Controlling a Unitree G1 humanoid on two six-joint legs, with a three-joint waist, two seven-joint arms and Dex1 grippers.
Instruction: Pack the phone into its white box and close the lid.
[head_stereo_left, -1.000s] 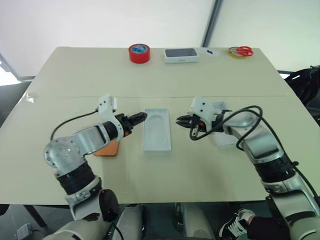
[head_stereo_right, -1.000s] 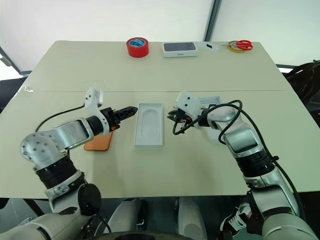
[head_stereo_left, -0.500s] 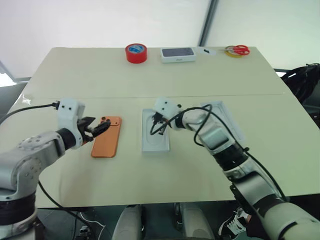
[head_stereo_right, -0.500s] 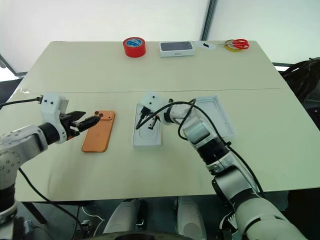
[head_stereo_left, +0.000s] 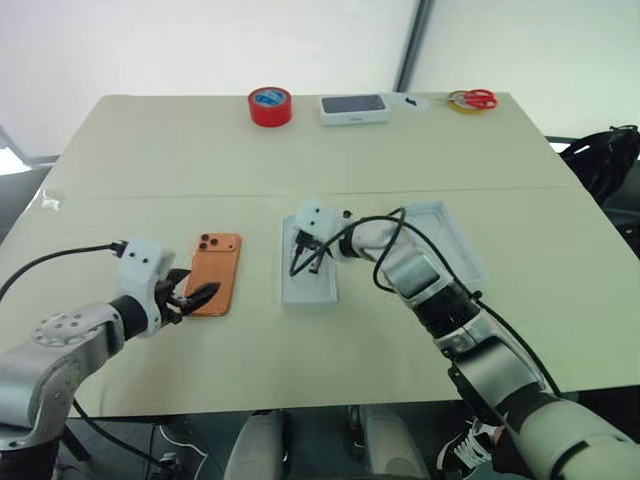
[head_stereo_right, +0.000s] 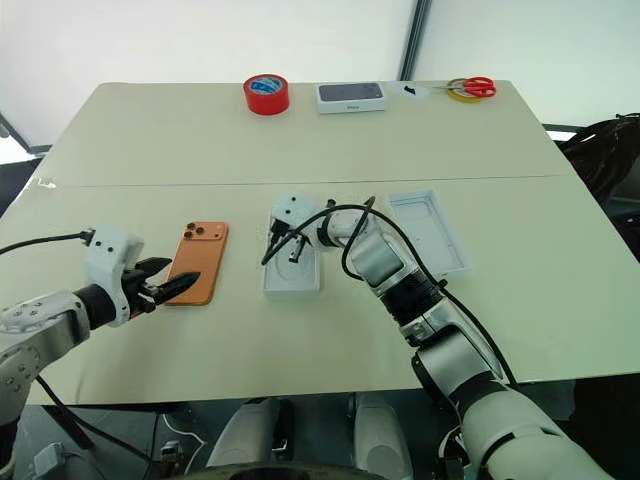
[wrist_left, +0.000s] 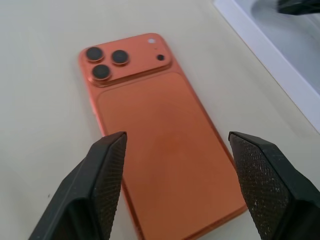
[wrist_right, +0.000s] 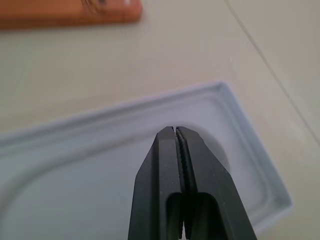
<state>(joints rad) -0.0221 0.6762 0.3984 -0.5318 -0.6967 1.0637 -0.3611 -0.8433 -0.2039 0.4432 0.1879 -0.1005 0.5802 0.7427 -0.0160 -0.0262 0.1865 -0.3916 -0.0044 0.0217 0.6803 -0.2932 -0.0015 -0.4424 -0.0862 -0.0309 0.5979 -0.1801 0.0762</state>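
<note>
The orange phone (head_stereo_left: 213, 272) lies face down on the table, its camera block at the far end. My left gripper (head_stereo_left: 200, 295) is open at the phone's near end, and its fingers (wrist_left: 102, 180) stand either side of that end without touching it. In the middle lies a white insert (head_stereo_left: 312, 285) with an oval recess. I cannot tell whether the white box is under it. My right gripper (head_stereo_left: 298, 265) is shut, its tip (wrist_right: 176, 131) just above the recess and holding nothing. The lid (head_stereo_right: 430, 232) lies inside up to the right of the insert.
Along the table's far edge are a red tape roll (head_stereo_left: 270, 105), a white box with a dark top (head_stereo_left: 355, 108) and red-handled scissors (head_stereo_left: 478, 99). A seam (head_stereo_left: 150, 195) crosses the tabletop behind the phone. Bare table stretches along the near edge.
My left gripper drew back from beside the insert to the phone's near end, baring the phone, and its jaws stayed as wide open. My right gripper moved left, from beside the insert to over its recess.
</note>
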